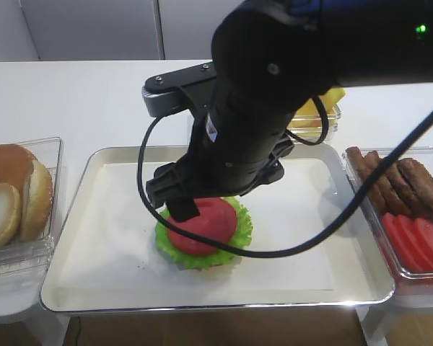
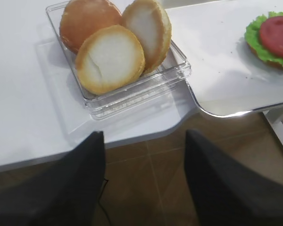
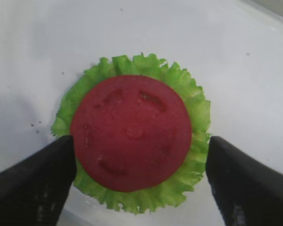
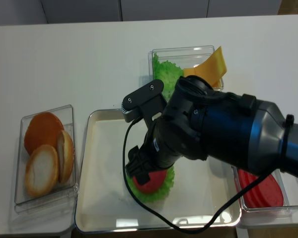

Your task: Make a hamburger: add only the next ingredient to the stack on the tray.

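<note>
The red tomato slice [image 3: 130, 132] lies flat on the ruffled lettuce leaf of the stack [image 3: 198, 113], on the paper-lined silver tray [image 1: 86, 238]. My right gripper [image 3: 140, 141] hovers just over it, open, with one black finger [image 3: 37, 183] on each side of the slice and nothing pinched. In the high view the right arm hides part of the slice [image 1: 206, 227] and the stack [image 1: 202, 258]. My left gripper [image 2: 145, 134] hangs open over the floor, off the table's front edge, holding nothing. From there the stack [image 2: 257, 35] shows at the far right.
A clear tub of bun halves [image 1: 14, 194] stands left of the tray. On the right, a tub holds brown patties [image 1: 397, 180] and spare tomato slices [image 1: 418, 241]. Behind the tray sits a tub with loose lettuce and yellow cheese [image 4: 188, 67].
</note>
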You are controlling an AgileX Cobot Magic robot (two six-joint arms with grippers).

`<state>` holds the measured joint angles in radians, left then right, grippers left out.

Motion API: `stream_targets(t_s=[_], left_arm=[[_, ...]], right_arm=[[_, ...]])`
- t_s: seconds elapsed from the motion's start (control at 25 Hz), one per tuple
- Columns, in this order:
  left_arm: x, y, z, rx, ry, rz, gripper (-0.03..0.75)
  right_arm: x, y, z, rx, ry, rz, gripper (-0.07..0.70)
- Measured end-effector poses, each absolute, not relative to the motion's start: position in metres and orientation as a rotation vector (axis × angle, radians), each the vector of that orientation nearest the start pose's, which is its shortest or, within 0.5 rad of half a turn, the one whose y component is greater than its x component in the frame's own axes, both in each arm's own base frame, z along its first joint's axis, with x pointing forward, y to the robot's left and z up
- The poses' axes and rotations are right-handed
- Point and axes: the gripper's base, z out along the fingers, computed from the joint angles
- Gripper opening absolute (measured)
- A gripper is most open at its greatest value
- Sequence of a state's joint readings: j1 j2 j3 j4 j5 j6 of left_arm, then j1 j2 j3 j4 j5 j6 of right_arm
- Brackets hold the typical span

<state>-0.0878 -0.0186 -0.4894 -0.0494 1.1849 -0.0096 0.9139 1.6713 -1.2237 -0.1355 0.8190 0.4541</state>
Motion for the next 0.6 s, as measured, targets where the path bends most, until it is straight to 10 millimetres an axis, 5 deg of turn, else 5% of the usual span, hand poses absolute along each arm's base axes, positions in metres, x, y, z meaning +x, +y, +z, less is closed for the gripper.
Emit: stream_targets(t_s=[0.44, 0.6], left_arm=[[-0.013, -0.003, 0.265, 0.091, 2.16, -0.116, 0.402], [-0.013, -0.003, 0.265, 0.091, 2.16, -0.116, 0.402]], right_arm=[[0.213, 0.264, 0.247, -0.72, 2.724, 0.215, 0.694], [0.226, 0.249, 0.252, -0.656, 2.759, 0.27, 0.694]])
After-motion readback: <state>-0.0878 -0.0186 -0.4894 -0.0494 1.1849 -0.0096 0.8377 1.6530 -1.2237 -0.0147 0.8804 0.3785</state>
